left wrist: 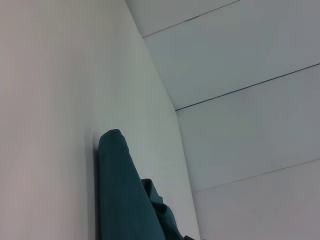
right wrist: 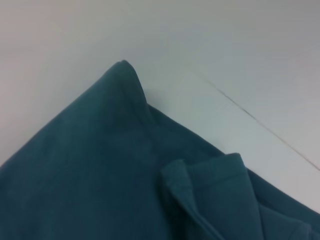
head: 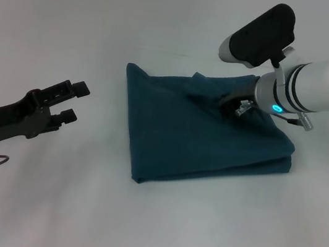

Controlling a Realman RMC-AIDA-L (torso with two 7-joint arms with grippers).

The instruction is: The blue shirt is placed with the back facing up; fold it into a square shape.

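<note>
The blue shirt lies folded into a rough square in the middle of the white table, plain side up. A small flap stands up near its far edge. My right gripper is low over the shirt's far right part, dark against the cloth. The right wrist view shows the blue shirt from close up, with a folded hem on top. My left gripper hovers open to the left of the shirt, clear of it and holding nothing. From the left wrist, one edge of the blue shirt shows.
The white table surrounds the shirt on all sides. A white wall with thin seams appears in the left wrist view. Nothing else stands on the table.
</note>
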